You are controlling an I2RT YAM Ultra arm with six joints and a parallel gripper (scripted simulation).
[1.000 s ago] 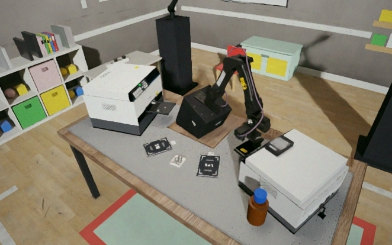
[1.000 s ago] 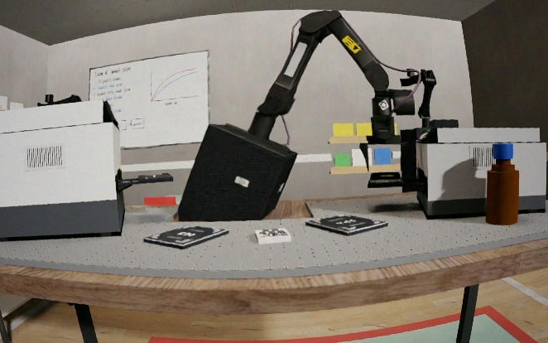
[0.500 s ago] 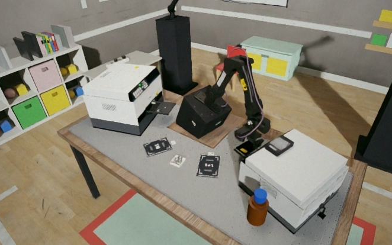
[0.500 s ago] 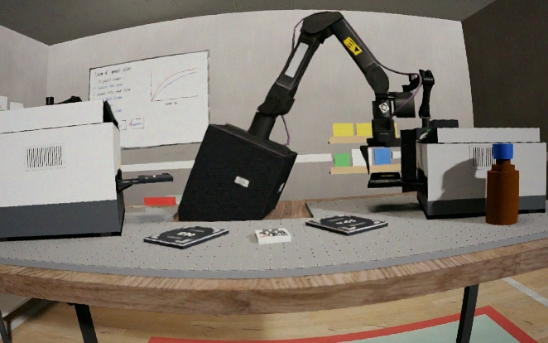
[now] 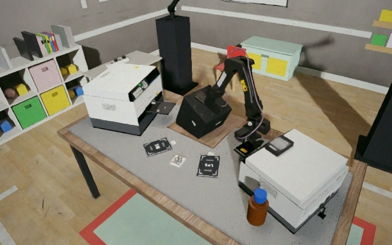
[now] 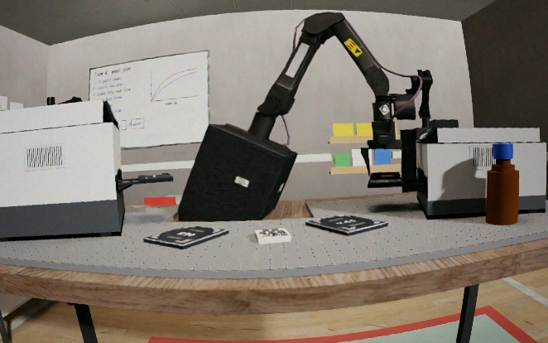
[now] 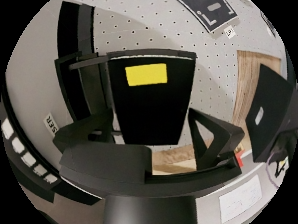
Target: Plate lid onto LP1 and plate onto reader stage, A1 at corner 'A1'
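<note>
The plate with its black lid (image 5: 243, 150) (image 6: 384, 182) (image 7: 149, 106) sits on the dispenser's stage, at the left end of the white dispenser (image 5: 295, 170) (image 6: 480, 170). The lid carries a yellow label at one short end. My gripper (image 5: 249, 141) (image 6: 383, 172) (image 7: 150, 111) is open and empty. It hangs just above the lid with one finger on each side of it, not touching. The LP1 pad (image 5: 208, 165) (image 6: 346, 223) lies bare on the deck. The reader (image 5: 121, 94) (image 6: 50, 170) stands at the left, its stage (image 5: 162, 107) (image 6: 148, 178) bare.
A brown bottle with a blue cap (image 5: 257, 207) (image 6: 502, 190) stands by the dispenser's front corner. The N1 pad (image 5: 157, 146) (image 6: 185, 235) and a small white marker block (image 5: 177, 160) (image 6: 271, 234) lie mid-deck. The arm's tilted black base box (image 5: 202, 114) (image 6: 235, 172) stands behind them.
</note>
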